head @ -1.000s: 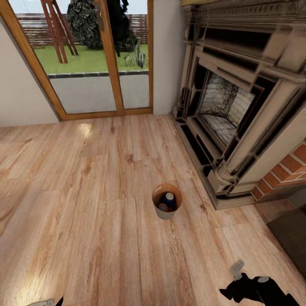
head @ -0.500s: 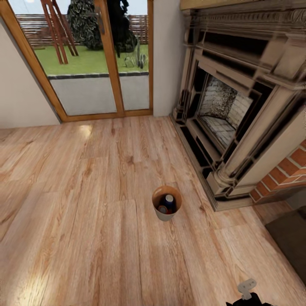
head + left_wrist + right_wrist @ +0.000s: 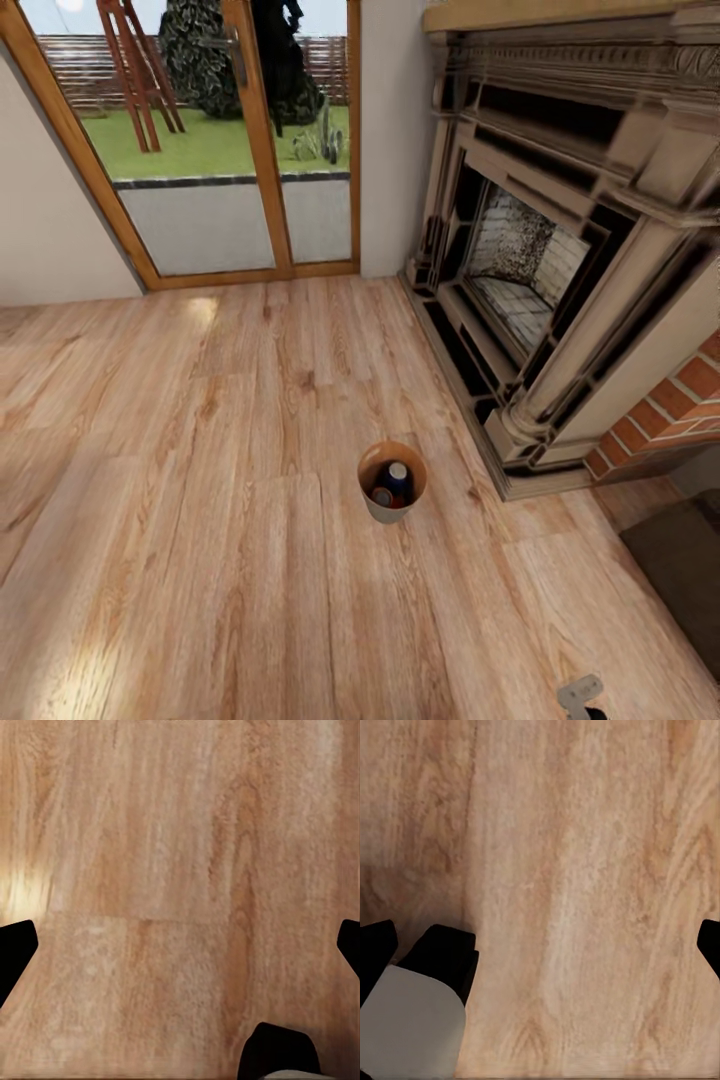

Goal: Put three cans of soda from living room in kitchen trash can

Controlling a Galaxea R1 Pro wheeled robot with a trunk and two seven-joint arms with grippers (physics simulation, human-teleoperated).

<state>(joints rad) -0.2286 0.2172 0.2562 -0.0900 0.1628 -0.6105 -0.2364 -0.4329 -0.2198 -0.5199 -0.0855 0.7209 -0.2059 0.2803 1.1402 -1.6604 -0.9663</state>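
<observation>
The small grey bin (image 3: pixel 386 512) with an orange-brown inside stands upright on the light wood floor in the head view, a short way from the fireplace. A blue can (image 3: pixel 398 479) and an orange can (image 3: pixel 381 493) lie inside it; a third can cannot be made out. At the lower edge a grey piece of my right arm (image 3: pixel 580 692) pokes into view. In the wrist views the left gripper (image 3: pixel 180 952) and the right gripper (image 3: pixel 540 949) hang open over bare floorboards, with nothing between their fingers.
A carved fireplace (image 3: pixel 540 270) with a brick chimney (image 3: pixel 670 410) lines the right side. Wood-framed glass doors (image 3: pixel 230 140) stand at the back, with a garden behind them. A dark low surface (image 3: pixel 685 565) sits at the lower right. Open floor surrounds the bin.
My right arm has sunk toward the bottom edge of the head view until just a grey tip is left. The view has shifted slightly; the bin and cans stay put.
</observation>
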